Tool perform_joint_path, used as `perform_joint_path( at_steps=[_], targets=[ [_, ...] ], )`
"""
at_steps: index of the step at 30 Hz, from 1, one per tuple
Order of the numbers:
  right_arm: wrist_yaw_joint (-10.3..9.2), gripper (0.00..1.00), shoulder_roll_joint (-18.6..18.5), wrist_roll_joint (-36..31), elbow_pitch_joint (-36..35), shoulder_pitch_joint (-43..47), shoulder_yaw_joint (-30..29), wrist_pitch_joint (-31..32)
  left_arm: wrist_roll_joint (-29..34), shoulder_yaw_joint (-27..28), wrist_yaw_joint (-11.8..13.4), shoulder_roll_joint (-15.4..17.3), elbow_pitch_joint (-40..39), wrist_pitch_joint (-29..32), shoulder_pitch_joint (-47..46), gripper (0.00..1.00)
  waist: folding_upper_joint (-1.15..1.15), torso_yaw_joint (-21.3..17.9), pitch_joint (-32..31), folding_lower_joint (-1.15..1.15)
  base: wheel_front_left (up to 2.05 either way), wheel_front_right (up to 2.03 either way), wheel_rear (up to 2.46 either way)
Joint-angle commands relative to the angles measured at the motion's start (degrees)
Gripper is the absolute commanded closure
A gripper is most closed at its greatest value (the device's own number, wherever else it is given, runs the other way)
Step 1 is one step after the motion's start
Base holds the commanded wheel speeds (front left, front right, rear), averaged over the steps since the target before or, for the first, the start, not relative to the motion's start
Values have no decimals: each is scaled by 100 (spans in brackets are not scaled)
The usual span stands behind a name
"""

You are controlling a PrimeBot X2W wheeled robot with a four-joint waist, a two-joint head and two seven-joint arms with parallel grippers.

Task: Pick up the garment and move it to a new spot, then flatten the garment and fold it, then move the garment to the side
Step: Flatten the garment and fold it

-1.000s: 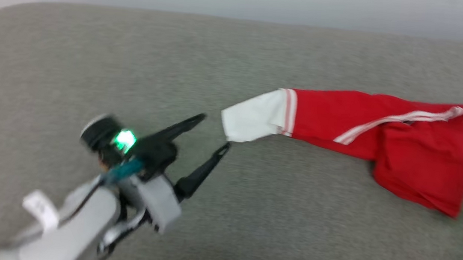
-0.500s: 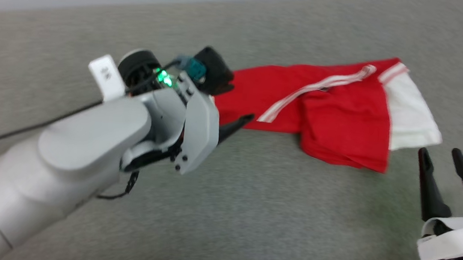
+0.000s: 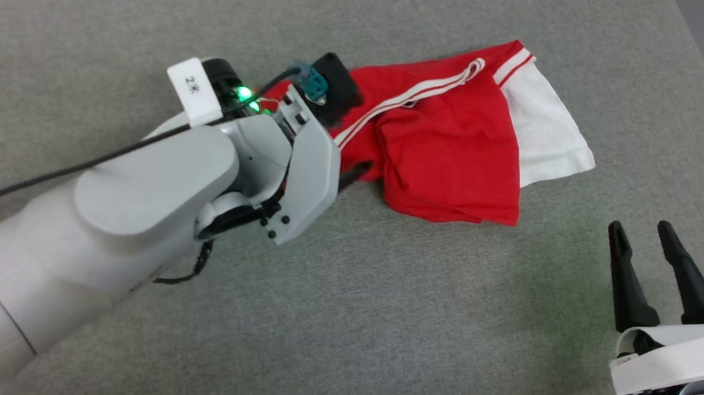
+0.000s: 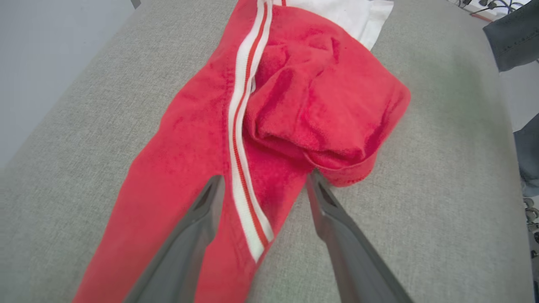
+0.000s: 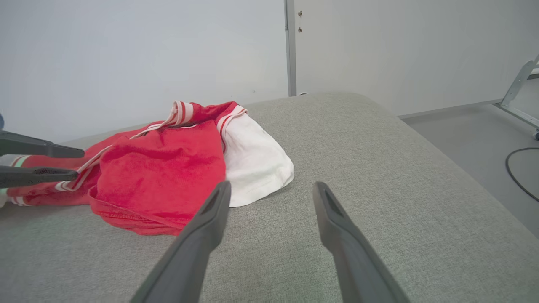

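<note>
At the left of the head view, a pale grey robot forearm (image 3: 150,189) is stretched over a grey woven, padded surface (image 3: 377,331). A white tag (image 3: 192,90) and a small green light (image 3: 245,93) are carried at its wrist, and a black cable (image 3: 33,180) is trailed back along it. The left gripper (image 4: 265,177) is held with its two long dark fingers (image 4: 189,235) spread wide, and nothing is pinched between them. In the left wrist view they are seen straddling a white-striped seam (image 4: 242,139) on a flat stretch of the garment (image 3: 449,149), a bright red soft jersey shirt with white trim. One finger is placed over red cloth and the other at the edge of a bunched fold (image 4: 320,97). The tips are held above the cloth, not pressed onto it. The garment is laid on the padded surface past its middle, crumpled and partly doubled over. Its white sleeve end (image 3: 548,133) is turned toward the right edge of the surface. Further right, at the lower right of the head view, the right gripper (image 3: 641,228) is seen above the surface, well apart from the garment. Its fingers are likewise spread and nothing is held. In the right wrist view they are pointed toward the bare fabric just beside the white sleeve end, with a plain white wall (image 5: 126,63) seen behind.
</note>
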Motion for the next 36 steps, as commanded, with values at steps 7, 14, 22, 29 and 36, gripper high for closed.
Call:
perform_joint_path(
  at_steps=[7,14,22,29,36],
  targets=[
    [-6,0,22,34,-16,-128,168,-35,290,6,8,-11,279,-92,-111,0,0,-97,99,0,0,0,0],
    [-6,0,63,52,-57,-137,297,-72,527,5,8,-37,573,-248,-158,51,0,-157,171,0,0,0,0],
    [-6,0,96,88,-91,-98,286,-112,507,8,8,6,908,-642,-433,100,0,-193,228,0,0,0,0],
    [-6,0,216,160,-37,-220,506,-171,425,4,8,42,1767,-1045,-1205,100,0,-385,414,0,0,0,0],
    [-6,0,359,277,137,-383,789,-346,1306,6,9,44,2547,-998,-1659,100,0,-648,679,0,0,0,0]
  ],
)
